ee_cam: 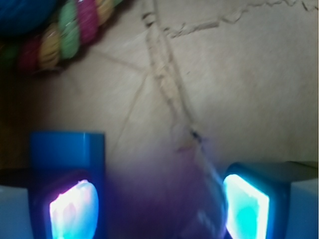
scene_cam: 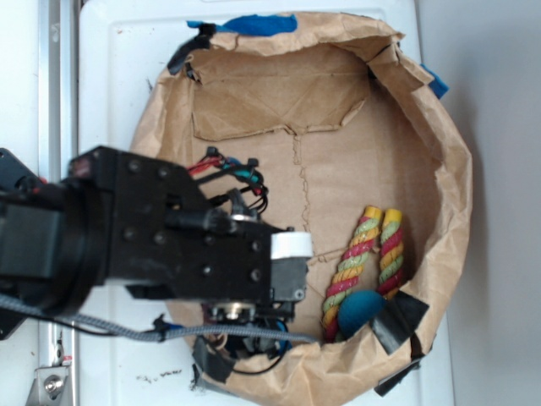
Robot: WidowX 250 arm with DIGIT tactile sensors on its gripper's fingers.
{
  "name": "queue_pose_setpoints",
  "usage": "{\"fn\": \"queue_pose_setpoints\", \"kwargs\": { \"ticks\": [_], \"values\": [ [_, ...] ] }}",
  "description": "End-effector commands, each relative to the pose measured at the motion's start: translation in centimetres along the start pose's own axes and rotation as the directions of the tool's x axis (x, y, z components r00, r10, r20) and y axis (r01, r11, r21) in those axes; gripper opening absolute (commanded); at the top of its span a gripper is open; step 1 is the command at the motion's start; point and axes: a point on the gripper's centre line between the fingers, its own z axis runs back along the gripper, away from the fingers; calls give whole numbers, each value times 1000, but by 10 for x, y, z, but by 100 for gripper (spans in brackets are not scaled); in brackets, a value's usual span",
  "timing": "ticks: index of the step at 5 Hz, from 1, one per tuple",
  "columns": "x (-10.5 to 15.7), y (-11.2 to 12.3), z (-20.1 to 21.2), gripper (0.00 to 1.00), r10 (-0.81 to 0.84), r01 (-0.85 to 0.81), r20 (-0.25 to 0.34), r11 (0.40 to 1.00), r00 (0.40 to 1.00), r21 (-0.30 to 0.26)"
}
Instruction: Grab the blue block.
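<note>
The arm's black body point(scene_cam: 169, 245) covers the pincer itself in the exterior view, so its spread cannot be read there; in the wrist view the fingers point(ee_cam: 67, 199) are blurred and cut by the bottom edge; the rope toy point(ee_cam: 65, 32) is cropped at the top.

Exterior view: bright, even overhead light; white table point(scene_cam: 118, 76) near washed out; soft shadow inside paper bag point(scene_cam: 439, 169) rim at 5 o'clock. Mild overall softness.
Wrist view: dimmer, blurred throughout; cardboard floor point(ee_cam: 224, 89) sharpest at 1 o'clock; end effector point(ee_cam: 159, 204) pads glow cyan-violet, purple haze between them at 6 o'clock.
</note>
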Motion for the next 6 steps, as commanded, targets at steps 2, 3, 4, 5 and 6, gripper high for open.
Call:
{"fn": "queue_pose_setpoints", "kwargs": {
  "ticks": [2,3,4,5,6],
  "values": [
    [1,-13,17,100,-73,78,56,993,996,-87],
    [2,-17,16,100,-94,101,64,987,994,-121],
    [3,-23,14,100,-117,129,88,981,989,-142],
    [9,-26,4,100,-114,121,59,983,992,-135],
    [10,-31,-2,100,-125,126,15,980,992,-153]
  ]
}}
